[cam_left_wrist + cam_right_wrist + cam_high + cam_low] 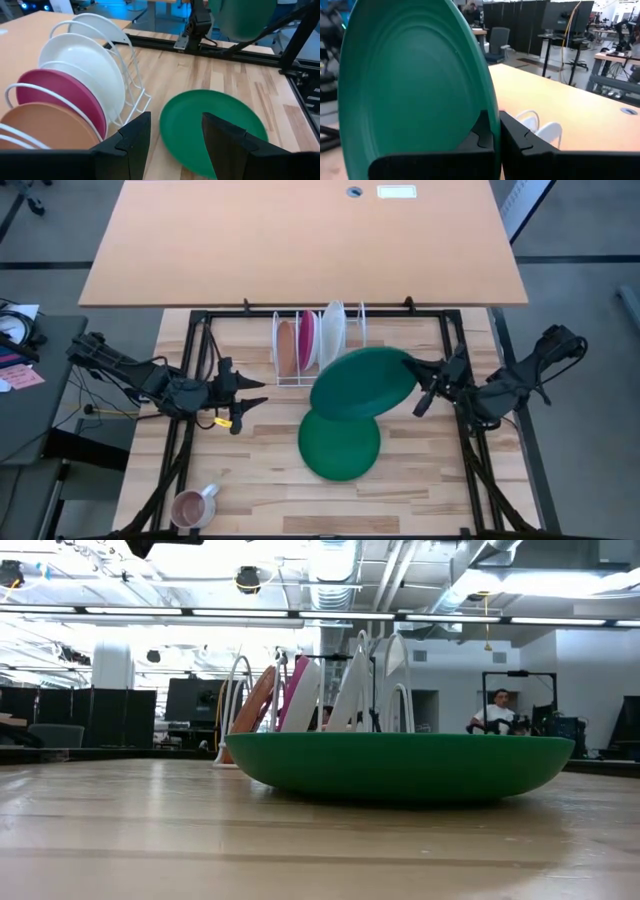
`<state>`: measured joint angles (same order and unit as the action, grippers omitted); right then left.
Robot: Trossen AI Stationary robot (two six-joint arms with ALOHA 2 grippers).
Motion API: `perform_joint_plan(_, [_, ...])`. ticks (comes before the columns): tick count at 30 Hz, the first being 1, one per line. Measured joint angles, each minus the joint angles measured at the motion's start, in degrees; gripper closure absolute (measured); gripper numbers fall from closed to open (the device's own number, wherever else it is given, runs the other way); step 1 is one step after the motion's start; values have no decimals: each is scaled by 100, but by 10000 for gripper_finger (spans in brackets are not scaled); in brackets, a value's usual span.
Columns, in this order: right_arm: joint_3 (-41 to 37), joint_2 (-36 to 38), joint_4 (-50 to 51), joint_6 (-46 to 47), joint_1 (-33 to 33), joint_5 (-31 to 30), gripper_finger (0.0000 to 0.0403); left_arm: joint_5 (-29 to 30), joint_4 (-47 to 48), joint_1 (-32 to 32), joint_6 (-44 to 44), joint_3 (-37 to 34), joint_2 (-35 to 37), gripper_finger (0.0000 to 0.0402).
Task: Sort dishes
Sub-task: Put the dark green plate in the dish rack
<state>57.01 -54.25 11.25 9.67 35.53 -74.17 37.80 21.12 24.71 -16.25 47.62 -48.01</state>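
Note:
A white wire rack (pixel 305 345) at the table's far middle holds an orange-brown plate (pixel 45 127), a magenta plate (pixel 65 95) and white plates (pixel 82 65) on edge. One dark green plate (pixel 339 444) lies flat on the table in front of the rack. A second dark green plate (pixel 362 383) hangs tilted above it, with my right gripper (pixel 418 375) shut on it. My left gripper (pixel 255 393) stands open left of the rack, holding nothing. My right gripper pinches the raised green plate's rim (pixel 494 125) between its two fingers, one on each face. The fingers reach in about level from the table's right. The plate is lifted clear of the table, tilted, and partly overhangs the plate lying below.
A small pink mug (pixel 195 505) stands near the front left corner. A larger orange tabletop (pixel 300 240) adjoins the far edge. Black frame rails (pixel 190 380) run along both sides. In the room behind, a person (pixel 495 715) sits far off.

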Motion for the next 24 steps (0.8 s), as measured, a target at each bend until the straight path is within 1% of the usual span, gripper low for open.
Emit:
perform_joint_plan(7, [2,-128,-549,-544,0,-13,394,17,0,0,-32,0,1,230])
perform_joint_plan(19, [2,-128,-623,-683,11,86,391,33,15,0,-105,0,0,230])
perform_joint_plan(21, [2,-128,-674,-922,11,266,391,33,36,0,-105,0,0,230])
perform_joint_plan(24, [2,-128,-891,-1461,11,795,391,33,52,0,-102,0,0,230])
